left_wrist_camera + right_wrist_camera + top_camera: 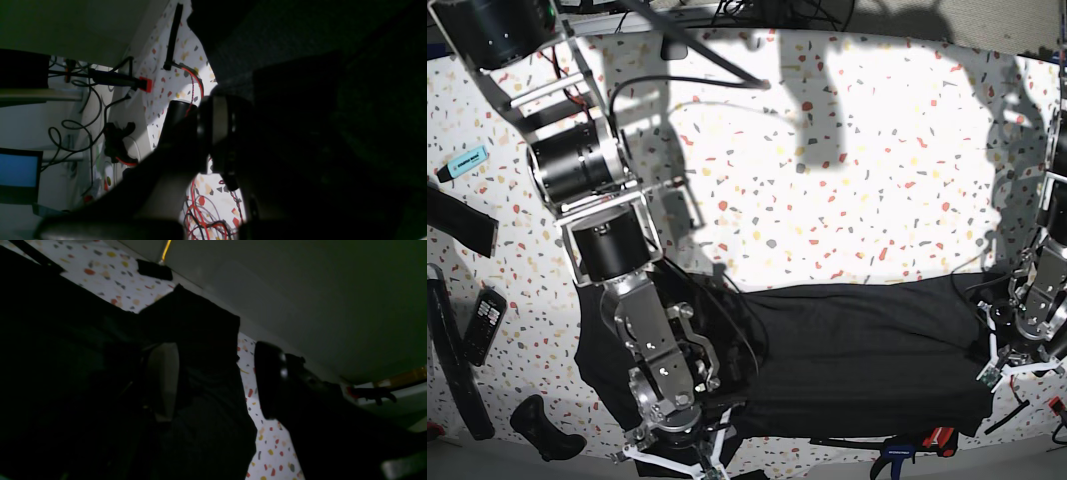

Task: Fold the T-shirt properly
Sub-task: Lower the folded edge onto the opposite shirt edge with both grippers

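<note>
The dark T-shirt [847, 350] lies spread, plain side up, along the front of the speckled table [847, 160]. It also shows in the left wrist view [283, 40] and the right wrist view [206, 323]. My left gripper [1007, 350] is at the shirt's right edge. In the left wrist view the gripper [205, 100] has its jaws close together with dark cloth between them. My right gripper [677, 430] is at the shirt's front left. In its own view the gripper [217, 373] is wide open with a flap of shirt between the pale pad [163, 380] and the black finger [270, 383].
A narrow black strip [174, 36] lies on the table beside the shirt's right edge. At the left are a blue marker [462, 160], a black handset [484, 320] and a black strap [447, 370]. Red and black cables [196, 213] and clamps [927, 440] sit at the front edge.
</note>
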